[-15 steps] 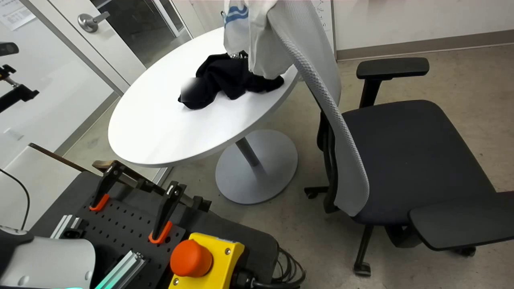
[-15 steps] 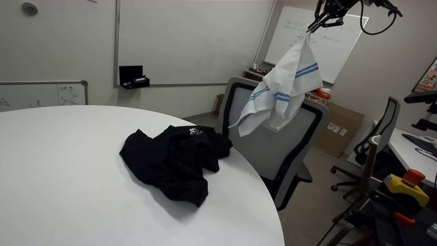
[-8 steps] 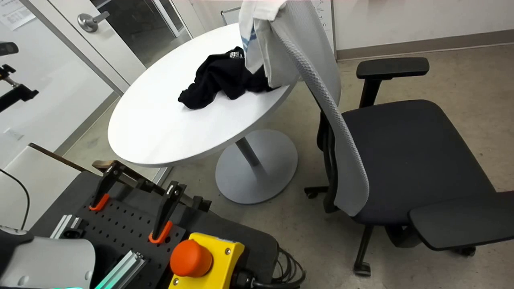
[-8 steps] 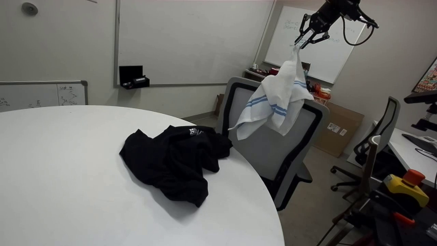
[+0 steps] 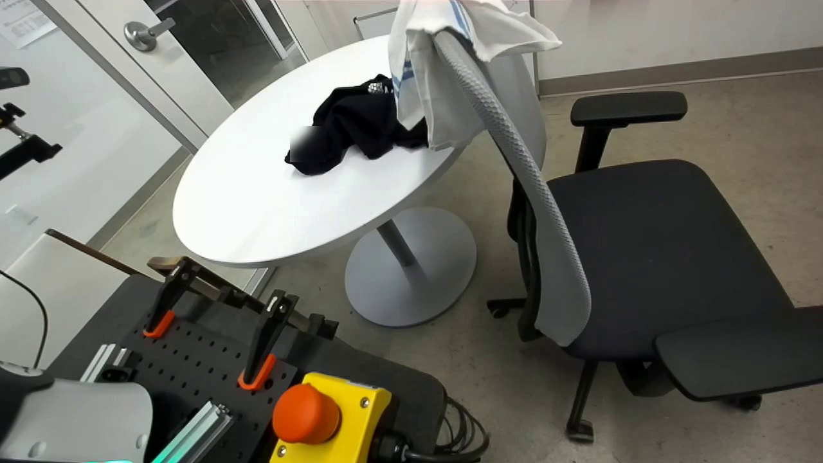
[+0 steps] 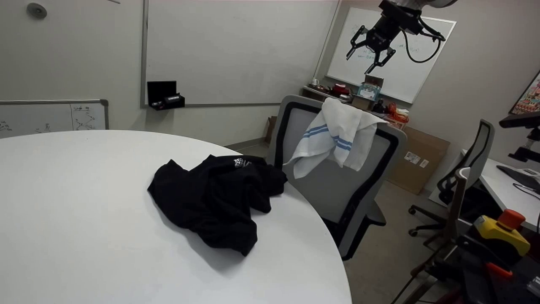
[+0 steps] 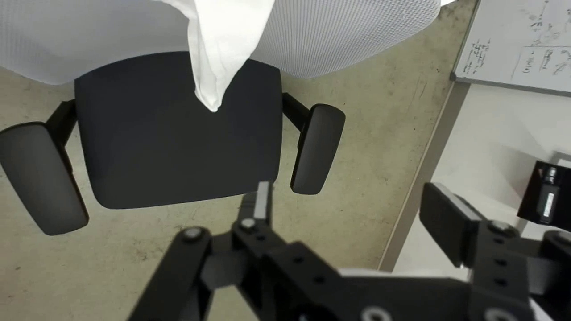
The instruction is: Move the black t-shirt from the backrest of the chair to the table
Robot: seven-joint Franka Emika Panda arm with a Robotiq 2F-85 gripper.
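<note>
One t-shirt lies on one table, one towel over one backrest.

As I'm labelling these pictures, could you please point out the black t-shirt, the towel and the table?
Black t-shirt [image 6: 215,198], in an exterior view: middle of its crumpled cloth.
Towel [image 6: 339,126], in an exterior view: white cloth near its blue stripes.
Table [image 5: 257,199], in an exterior view: its white top.

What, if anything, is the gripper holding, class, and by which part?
Nothing: the gripper is open, and the white towel hangs over the chair's backrest.
</note>
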